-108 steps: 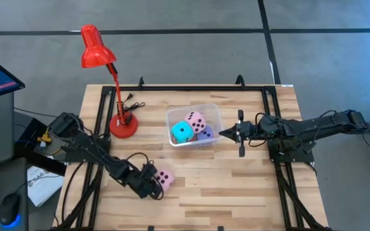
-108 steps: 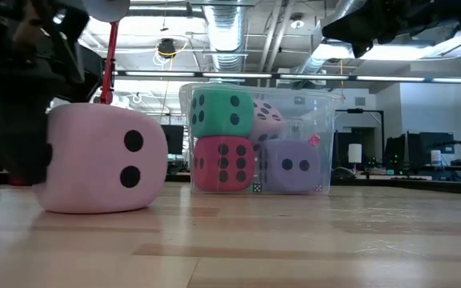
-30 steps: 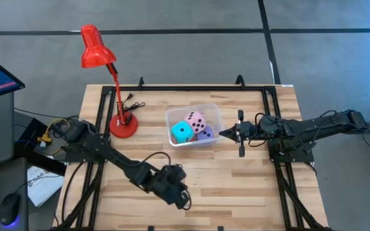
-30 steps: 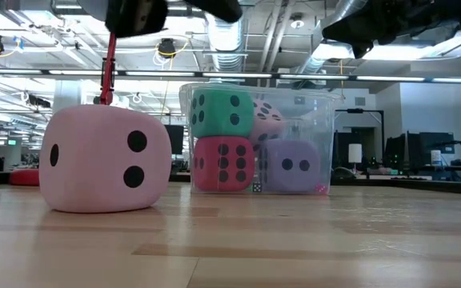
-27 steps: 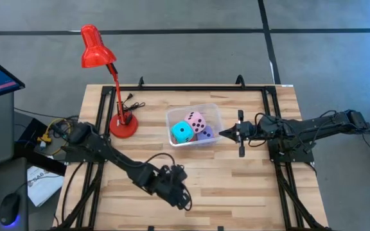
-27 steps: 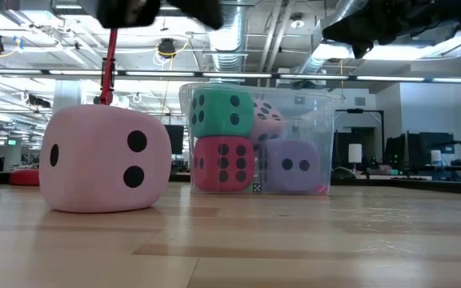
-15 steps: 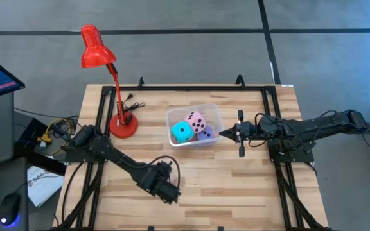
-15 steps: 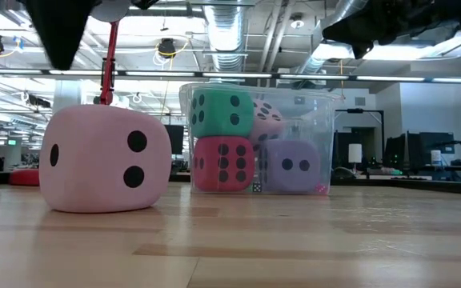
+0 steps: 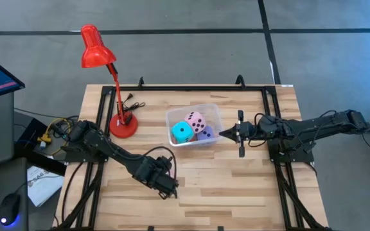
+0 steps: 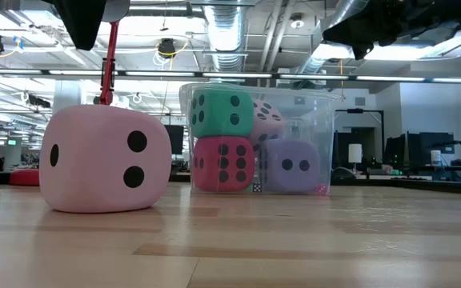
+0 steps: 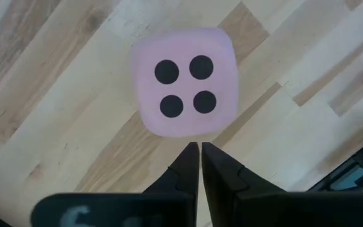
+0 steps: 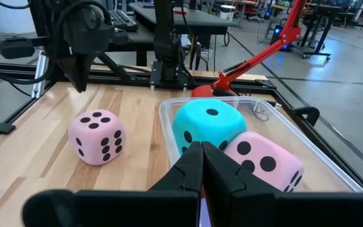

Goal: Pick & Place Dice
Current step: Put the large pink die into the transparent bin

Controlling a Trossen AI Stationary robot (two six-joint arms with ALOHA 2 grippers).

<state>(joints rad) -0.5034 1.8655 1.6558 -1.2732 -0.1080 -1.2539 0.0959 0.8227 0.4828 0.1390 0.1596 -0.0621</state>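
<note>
The left gripper (image 11: 199, 151) is hovering above the pink die (image 11: 184, 81) lying loose on the table (image 11: 62, 113) near the bin (image 9: 212, 115), jaws pressed together. It should be spreading them wide and descending centred, straddling opposite faces. The right gripper (image 12: 201, 151) is waiting beside the bin, jaws together.

High view looked straight down on the whole table (image 9: 236, 192). Low view sat at tabletop level, close to the loose pink die (image 10: 102, 160). Left wrist view looked down on that die (image 11: 184, 82); right wrist view saw it (image 12: 96, 135) from beyond the bin (image 12: 169, 120).
</note>
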